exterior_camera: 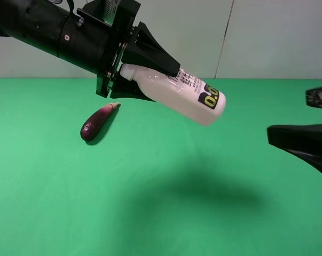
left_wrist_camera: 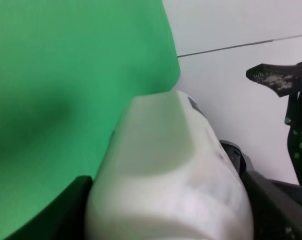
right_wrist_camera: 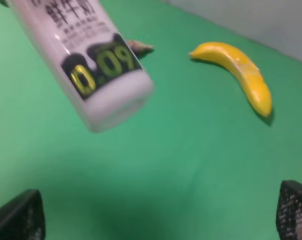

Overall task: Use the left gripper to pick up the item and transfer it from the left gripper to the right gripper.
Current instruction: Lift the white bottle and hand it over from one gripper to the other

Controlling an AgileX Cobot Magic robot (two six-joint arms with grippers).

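Desk up front carries only a dark shadow. Just beyond it, at the edge, your right pincer is spread wide, holding nothing. Farther in, the bottle hangs high above the desk, clamped near its cap end by the left pincer, base tilted down toward the right. Bring the right pincer square around that free labelled end and close firmly before the left lets go. Beyond, the eggplant lies well clear.
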